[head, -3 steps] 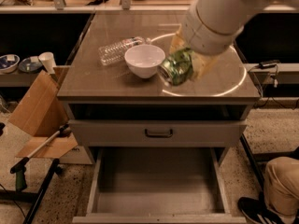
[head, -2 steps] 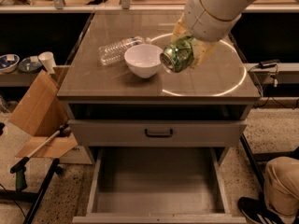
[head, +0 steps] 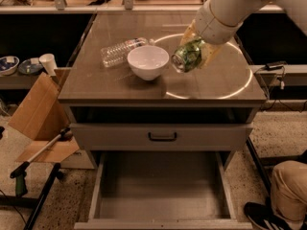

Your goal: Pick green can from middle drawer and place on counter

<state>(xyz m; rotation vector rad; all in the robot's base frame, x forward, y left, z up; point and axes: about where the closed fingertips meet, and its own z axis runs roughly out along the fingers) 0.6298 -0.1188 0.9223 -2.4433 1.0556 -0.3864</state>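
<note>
The can (head: 187, 57) is clamped in my pincer (head: 195, 52). The fingers are closed against its sides. The can is tilted, with one silvery end facing down and to the left, away from my arm. Pincer and can are over the desk (head: 96, 83), within the bright ring reflection (head: 247, 80). Whether the can touches the surface cannot be told.

Just left of the pincer stands a white bowl (head: 147, 61), close to the can but apart from it. Further left, behind the bowl, a clear bottle (head: 120, 51) lies on its side.

Below the pincer, under the desk edge, is a shut drawer front (head: 120, 137) with a dark handle (head: 162, 137). Beneath that, the middle drawer (head: 163, 190) is pulled fully out toward the camera.

Far left of the pincer, off the desk, a cardboard box (head: 36, 109) sits tilted.
</note>
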